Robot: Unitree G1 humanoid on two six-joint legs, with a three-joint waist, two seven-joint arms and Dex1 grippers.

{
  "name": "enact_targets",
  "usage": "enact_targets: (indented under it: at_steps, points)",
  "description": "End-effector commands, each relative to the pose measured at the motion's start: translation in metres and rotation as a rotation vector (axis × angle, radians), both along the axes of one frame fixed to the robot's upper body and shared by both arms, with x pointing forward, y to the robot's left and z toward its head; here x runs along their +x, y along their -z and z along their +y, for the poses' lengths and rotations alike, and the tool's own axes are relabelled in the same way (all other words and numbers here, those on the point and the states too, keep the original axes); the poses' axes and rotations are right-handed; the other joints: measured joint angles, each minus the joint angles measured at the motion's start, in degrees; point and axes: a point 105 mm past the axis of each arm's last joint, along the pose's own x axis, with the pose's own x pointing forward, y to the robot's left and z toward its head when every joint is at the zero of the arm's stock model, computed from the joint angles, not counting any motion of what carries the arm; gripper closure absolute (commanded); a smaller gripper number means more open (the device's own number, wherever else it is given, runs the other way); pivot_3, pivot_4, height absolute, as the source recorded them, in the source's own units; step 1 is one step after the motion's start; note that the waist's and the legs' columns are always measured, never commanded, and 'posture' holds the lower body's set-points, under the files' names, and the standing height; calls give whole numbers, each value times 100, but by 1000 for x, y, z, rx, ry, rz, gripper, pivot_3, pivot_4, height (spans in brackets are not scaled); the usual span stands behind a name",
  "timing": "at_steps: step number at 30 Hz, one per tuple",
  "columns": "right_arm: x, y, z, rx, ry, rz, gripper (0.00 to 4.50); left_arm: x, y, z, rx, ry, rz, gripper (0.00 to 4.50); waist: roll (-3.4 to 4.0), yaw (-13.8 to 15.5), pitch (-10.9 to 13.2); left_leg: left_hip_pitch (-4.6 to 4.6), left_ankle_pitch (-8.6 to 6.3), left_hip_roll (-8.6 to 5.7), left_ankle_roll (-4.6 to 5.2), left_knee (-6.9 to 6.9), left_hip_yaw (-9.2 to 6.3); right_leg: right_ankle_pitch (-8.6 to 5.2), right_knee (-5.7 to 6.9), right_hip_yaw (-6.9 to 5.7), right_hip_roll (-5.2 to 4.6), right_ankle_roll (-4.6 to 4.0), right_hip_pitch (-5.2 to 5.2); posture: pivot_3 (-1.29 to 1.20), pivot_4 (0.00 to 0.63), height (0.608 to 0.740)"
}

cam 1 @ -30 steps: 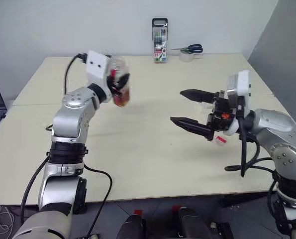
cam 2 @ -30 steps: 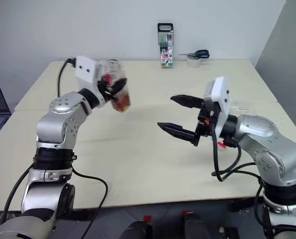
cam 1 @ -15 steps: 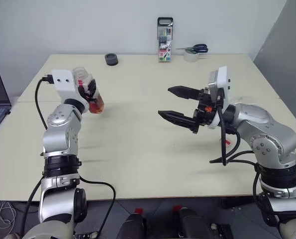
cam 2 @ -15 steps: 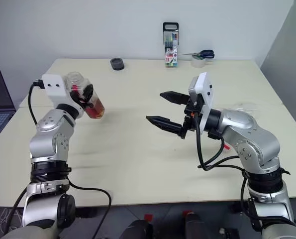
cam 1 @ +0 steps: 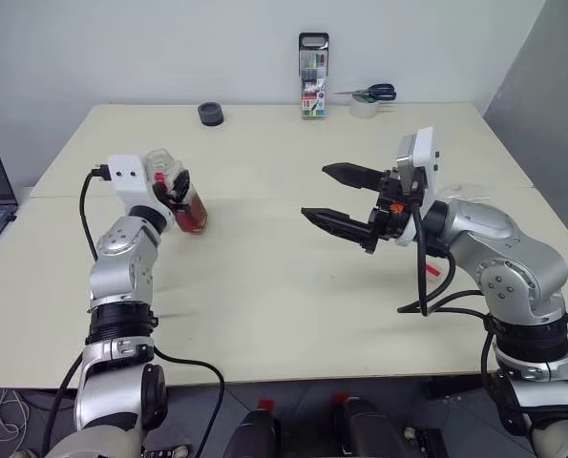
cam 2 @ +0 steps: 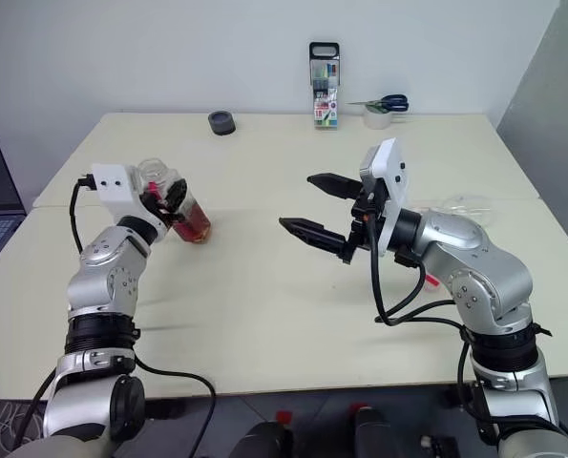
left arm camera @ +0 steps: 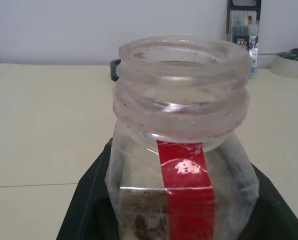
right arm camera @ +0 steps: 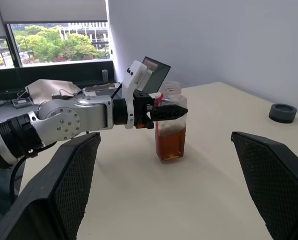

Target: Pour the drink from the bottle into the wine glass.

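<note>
Right claw [cam 1: 333, 196]: black textured fingers spread wide, empty, above mid-counter.
Left claw [cam 2: 174, 200]: clamped on the bottle [cam 2: 181, 208], at the counter's [cam 1: 264, 286] left side.
Bottle: clear squarish plastic, uncapped wide threaded neck, red label strip; upright.
Drink [right arm camera: 170, 145]: translucent reddish-brown, in the lower half.
Far edge: marker case [cam 1: 311, 76], scissors [cam 1: 369, 93].

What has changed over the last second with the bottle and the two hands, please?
The left hand, shut on the bottle throughout, brought it down from mid-air to about the table, where it now stands upright; whether it rests there is unclear. It also tipped upright from a tilt. The drink fills its lower half, and its neck has no cap. The right hand stayed open above the table, holding nothing.
</note>
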Motion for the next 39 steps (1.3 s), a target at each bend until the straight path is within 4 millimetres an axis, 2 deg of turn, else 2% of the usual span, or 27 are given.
enact_targets:
  at_steps: [1, 2, 10, 11, 18, 26, 31, 36, 38, 39]
  points:
    - [-6, -13, 1, 12, -3, -65, 45, -2, -11, 3, 6, -6, -61, 2651, 0, -6, 0, 0, 0, 0, 0, 0, 0, 0, 0, 0, 0, 0, 0, 0, 150, 740]
    - [-6, -13, 1, 12, -2, -65, 45, -2, -10, 3, 5, -7, -59, 2651, 0, -9, 0, 0, 0, 0, 0, 0, 0, 0, 0, 0, 0, 0, 0, 0, 150, 740]
    - [-6, -12, 2, 7, -2, -65, 0, -2, -4, 1, -7, -7, -52, 158, 0, -12, 0, 0, 0, 0, 1, -1, -1, 0, 0, 1, 0, 0, 0, 0, 150, 740]
    - [-6, -12, 2, 7, -3, -65, 0, -2, -3, 1, -8, -7, -51, 32, 0, -12, 0, 0, 0, 0, 1, -1, -1, 0, 0, 1, 0, 0, 0, 0, 150, 740]
    - [-6, -11, 2, 10, 5, -62, 0, -7, 6, -1, -17, -17, -31, 32, 0, -20, 0, 1, 0, 0, 1, -1, 0, 0, 0, 1, 0, 0, 0, 0, 150, 740]
    - [-10, -3, 2, 18, 23, -43, 0, -25, 21, -2, -29, -48, 18, 32, 0, -19, 0, 0, 0, 1, 1, -2, -3, 0, -1, 3, 0, 0, 1, 0, 150, 740]
    - [-20, 12, 6, 53, 59, 18, 0, -53, 38, -8, -6, -46, 90, 32, 0, -20, -1, 1, -1, 4, 0, -7, -2, 0, -6, 6, 0, 0, 1, 0, 150, 740]
    - [-22, 31, -3, 66, 167, 77, 0, -87, 50, -6, 78, -56, 173, 32, -2, -19, -2, 4, -2, 4, 0, -9, -2, 0, -7, 6, 1, 0, 6, 0, 150, 740]
    - [-19, 41, -11, 57, 230, 107, 0, -96, 48, -19, 150, 25, 187, 32, -2, -19, -2, 10, -2, 4, 2, -8, -5, 0, -7, 3, 1, 0, 14, 0, 150, 740]
    - [-15, 48, -16, 50, 272, 127, 0, -101, 44, -32, 168, 104, 187, 32, -1, -18, -2, 15, -6, 4, 9, -8, -10, 0, -11, -2, 3, 1, 25, 0, 150, 740]
